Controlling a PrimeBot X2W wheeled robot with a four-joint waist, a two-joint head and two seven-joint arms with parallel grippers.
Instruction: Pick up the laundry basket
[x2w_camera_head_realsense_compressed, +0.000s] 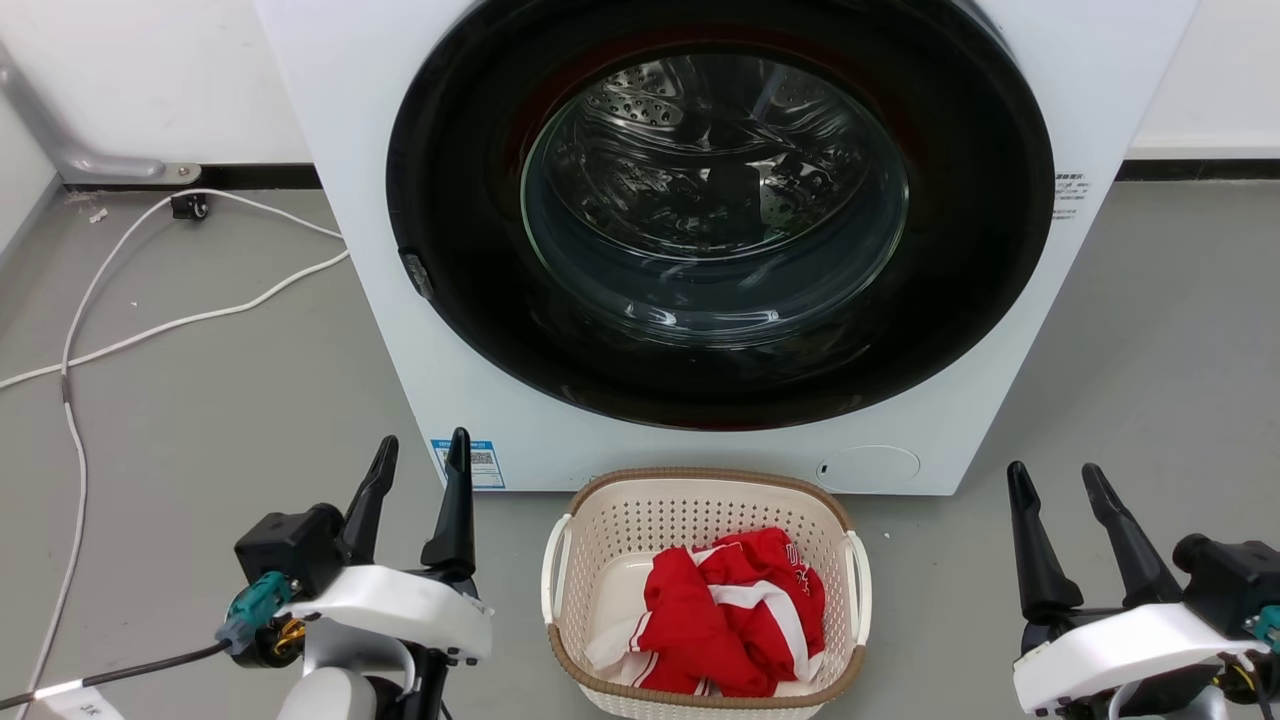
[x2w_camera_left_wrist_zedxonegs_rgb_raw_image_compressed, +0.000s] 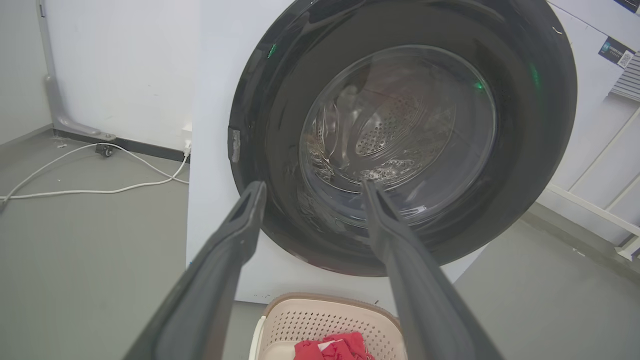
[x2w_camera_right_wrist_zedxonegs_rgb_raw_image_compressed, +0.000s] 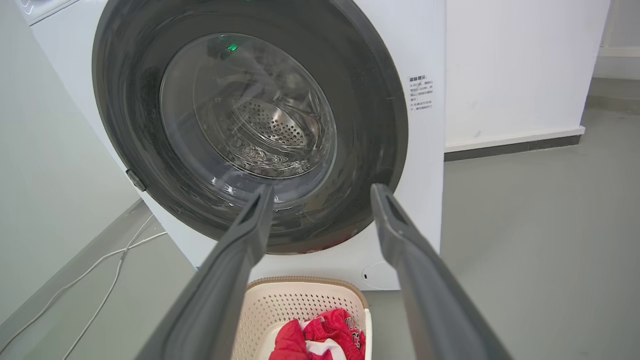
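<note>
Head view first: the laundry basket (x2w_camera_head_realsense_compressed: 640, 525) is seen on the grey floor (x2w_camera_head_realsense_compressed: 250, 400), just in front of the washing machine (x2w_camera_head_realsense_compressed: 350, 200) and between the two arms, with a red-and-white garment (x2w_camera_head_realsense_compressed: 720, 610) heaped inside it. The left gripper (x2w_camera_head_realsense_compressed: 423, 445) is held off to the basket's left and the right gripper (x2w_camera_head_realsense_compressed: 1053, 475) further off to its right, both apart from it. Fingers are pointed up the picture towards the machine, the jaws are parted, and nothing is gripped. Neither of the white handles (x2w_camera_head_realsense_compressed: 553, 570) is touched, so the lift is judged not yet begun. A white cable (x2w_camera_head_realsense_compressed: 150, 325) is trailed across the floor, well apart on the left.

Left wrist view: the left gripper (x2w_camera_left_wrist_zedxonegs_rgb_raw_image_compressed: 314, 187) is shown wide apart and empty, aimed at the glass door (x2w_camera_left_wrist_zedxonegs_rgb_raw_image_compressed: 400, 140) rather than down at the basket (x2w_camera_left_wrist_zedxonegs_rgb_raw_image_compressed: 325, 320), whose far rim is caught low between the fingers.

Right wrist view: the same story. The right gripper (x2w_camera_right_wrist_zedxonegs_rgb_raw_image_compressed: 322, 191) is spread and bare, and the basket (x2w_camera_right_wrist_zedxonegs_rgb_raw_image_compressed: 295, 305) lies below the line of the fingers.

Risks from here: if only one handle is taken, or one side is raised ahead of the other, the basket could be tipped and the garment spilled. The handles look smooth and thin, so a shallow pinch might be slipped off. A sideways nudge on approach could shove the light basket against the machine. Both wrists would need to be pitched downward — they are levelled too high at present.
</note>
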